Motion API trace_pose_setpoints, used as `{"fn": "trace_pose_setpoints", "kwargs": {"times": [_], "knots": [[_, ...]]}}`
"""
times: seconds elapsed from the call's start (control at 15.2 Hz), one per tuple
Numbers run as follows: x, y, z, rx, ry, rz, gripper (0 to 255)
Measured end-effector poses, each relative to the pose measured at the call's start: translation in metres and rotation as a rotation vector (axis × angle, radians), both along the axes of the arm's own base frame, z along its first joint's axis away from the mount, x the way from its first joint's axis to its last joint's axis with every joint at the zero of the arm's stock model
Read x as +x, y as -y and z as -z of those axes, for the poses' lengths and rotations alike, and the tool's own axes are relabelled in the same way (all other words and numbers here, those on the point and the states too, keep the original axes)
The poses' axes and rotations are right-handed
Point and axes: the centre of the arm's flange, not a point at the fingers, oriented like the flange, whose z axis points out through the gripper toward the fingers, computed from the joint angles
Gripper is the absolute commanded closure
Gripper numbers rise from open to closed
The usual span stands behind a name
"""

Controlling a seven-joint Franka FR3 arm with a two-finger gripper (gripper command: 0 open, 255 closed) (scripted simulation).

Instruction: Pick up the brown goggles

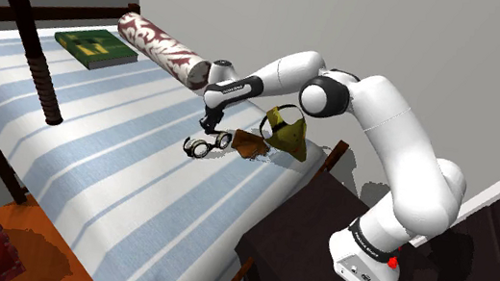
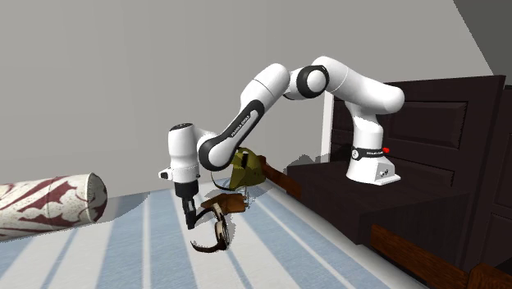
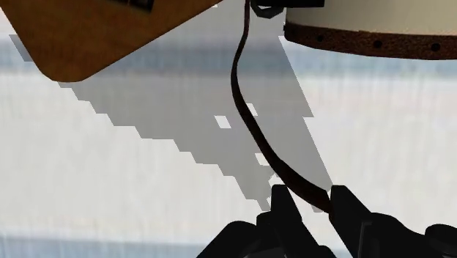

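Grasp step in hand: the gripper (image 3: 311, 193) pinches the strap (image 3: 245, 110) of the brown goggles (image 1: 207, 144) with its 2 fingers, right at the striped bed (image 1: 91, 155), so next probably comes a steady, straight lift.

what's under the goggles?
Under the goggles: the striped bedcover, carrying their shadow. The patch right beneath the lenses is covered, so I can't tell if anything small lies there.
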Motion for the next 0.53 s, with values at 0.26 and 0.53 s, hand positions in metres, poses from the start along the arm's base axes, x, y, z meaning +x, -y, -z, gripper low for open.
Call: {"fn": "trace_pose_setpoints", "kwargs": {"times": [0.26,0.53], "knots": [[0.000,0.000,-0.005,0.000,-0.001,0.000,255],[-0.001,0.000,-0.026,0.001,-0.001,0.000,255]]}}
